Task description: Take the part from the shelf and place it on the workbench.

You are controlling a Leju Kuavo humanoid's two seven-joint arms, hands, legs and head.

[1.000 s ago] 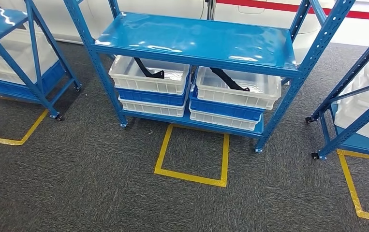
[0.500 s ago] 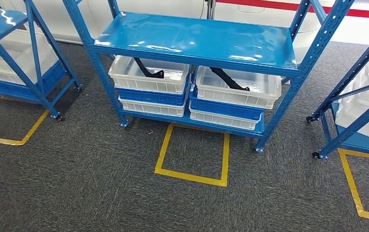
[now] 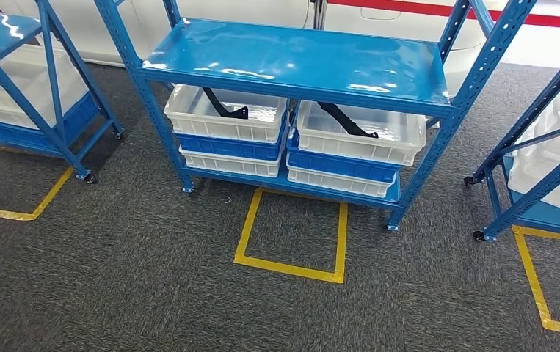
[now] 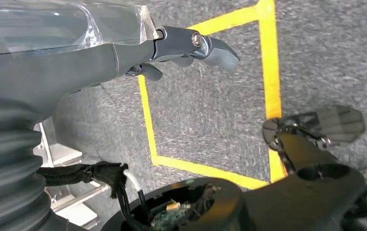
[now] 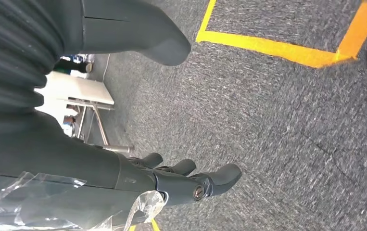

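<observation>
Carpet (image 3: pixel 137 279), grey, carries a blue shelf rack (image 3: pixel 299 62) standing behind a yellow tape square (image 3: pixel 291 235). On its lower shelf sit two stacks of white and blue bins; the left top bin (image 3: pixel 225 114) and the right top bin (image 3: pixel 361 132) each hold one black part (image 3: pixel 225 106) (image 3: pixel 346 119). Left hand (image 4: pixel 171 48) and right hand (image 5: pixel 181 180) hang over the carpet, fingers loosely spread, holding nothing.

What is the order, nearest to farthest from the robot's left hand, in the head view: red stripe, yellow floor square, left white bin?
1. Yellow floor square, on the carpet.
2. Left white bin, on the shelf.
3. Red stripe, behind the shelf.
</observation>
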